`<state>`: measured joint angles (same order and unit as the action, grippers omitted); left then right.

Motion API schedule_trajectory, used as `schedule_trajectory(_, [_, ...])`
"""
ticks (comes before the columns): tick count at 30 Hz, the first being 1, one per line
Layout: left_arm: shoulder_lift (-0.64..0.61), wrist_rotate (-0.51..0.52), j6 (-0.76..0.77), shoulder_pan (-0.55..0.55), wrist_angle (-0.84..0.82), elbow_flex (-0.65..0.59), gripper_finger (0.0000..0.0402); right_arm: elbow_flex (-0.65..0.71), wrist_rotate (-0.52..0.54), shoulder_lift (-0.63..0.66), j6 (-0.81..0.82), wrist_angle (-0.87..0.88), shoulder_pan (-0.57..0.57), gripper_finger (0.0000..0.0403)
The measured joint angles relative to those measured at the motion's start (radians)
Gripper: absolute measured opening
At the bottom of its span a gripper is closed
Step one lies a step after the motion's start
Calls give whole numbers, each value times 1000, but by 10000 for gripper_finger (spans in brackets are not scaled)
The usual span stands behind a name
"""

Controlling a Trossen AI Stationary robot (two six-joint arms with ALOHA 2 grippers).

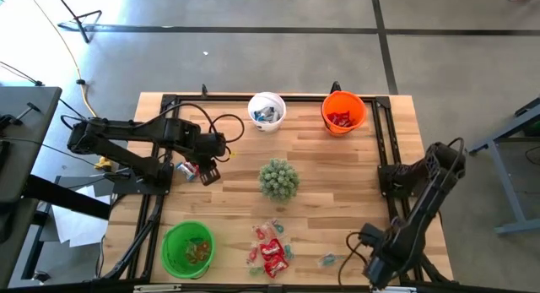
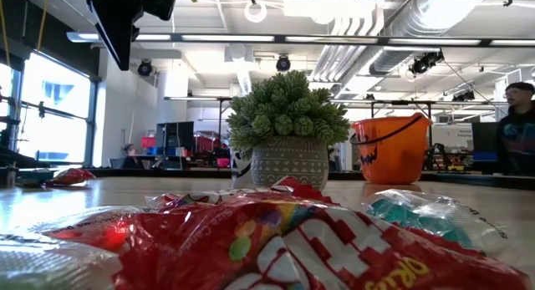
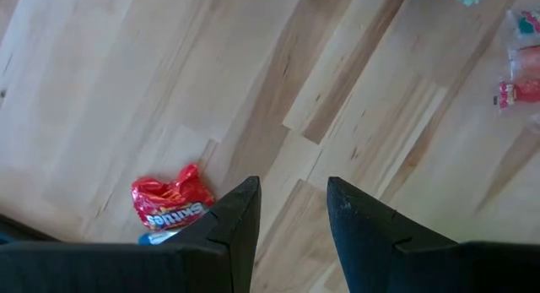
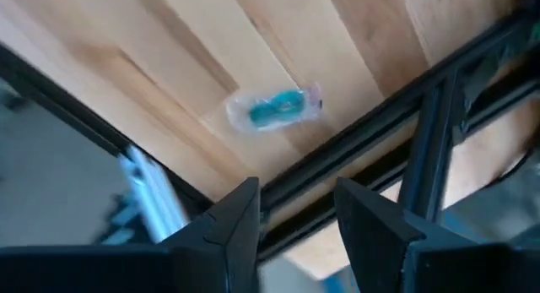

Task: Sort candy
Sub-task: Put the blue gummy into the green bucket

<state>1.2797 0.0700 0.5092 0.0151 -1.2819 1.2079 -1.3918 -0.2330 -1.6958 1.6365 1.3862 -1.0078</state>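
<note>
1. Wooden planks form the worktop (image 1: 337, 183), and a grey concrete floor lies around it; in the low view a large workshop with ceiling pipes shows behind.
2. The left gripper (image 1: 208, 172) hangs over the worktop's left part. Its fingers (image 3: 236, 225) stand apart and nothing is between them.
3. One red packet (image 3: 169, 204) lies on the wood just beside these fingers, not touching them.
4. The right gripper (image 1: 377, 272) is at the near right corner, above the black frame (image 4: 396, 149) of the worktop edge. Its fingers (image 4: 228, 234) are spread and hold nothing.
5. A clear wrapper with a blue sweet (image 4: 274, 109) lies on the wood ahead of the right fingers, near the frame, apart from them.
6. The main candy pile (image 1: 270, 249), with red packets and light blue pieces, lies at the near edge, between the two grippers and well apart from both.
7. The green bucket (image 1: 187, 249) stands beside the pile and contains small pieces.
8. The white bucket (image 1: 267, 111) and the orange bucket (image 1: 343, 112) stand at the far edge; each has candy inside.
9. The green spiky plant (image 1: 278, 178) stands in the middle of the worktop.
</note>
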Motion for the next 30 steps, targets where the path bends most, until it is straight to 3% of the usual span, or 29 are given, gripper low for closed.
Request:
schedule_trajectory(5, [0, 0, 13, 0, 0, 0, 124, 0, -6, -33, -120, 21, -36, 151])
schedule_trajectory(8, [0, 0, 12, 0, 0, 0, 124, 0, -23, -49, -84, 18, -39, 151])
schedule_trajectory(14, [0, 0, -21, 0, -2, 0, 124, 0, -55, -52, 357, -108, -23, 151])
schedule_trajectory(19, [0, 0, -110, 0, -3, 0, 124, 0, -7, -72, 734, -215, -36, 151])
schedule_trajectory(24, [0, 0, -187, 0, -3, 0, 124, 0, -73, -143, 764, -194, -3, 151])
schedule_trajectory(30, [0, 0, -236, 0, -4, 0, 124, 0, -73, -205, 638, -195, 22, 151])
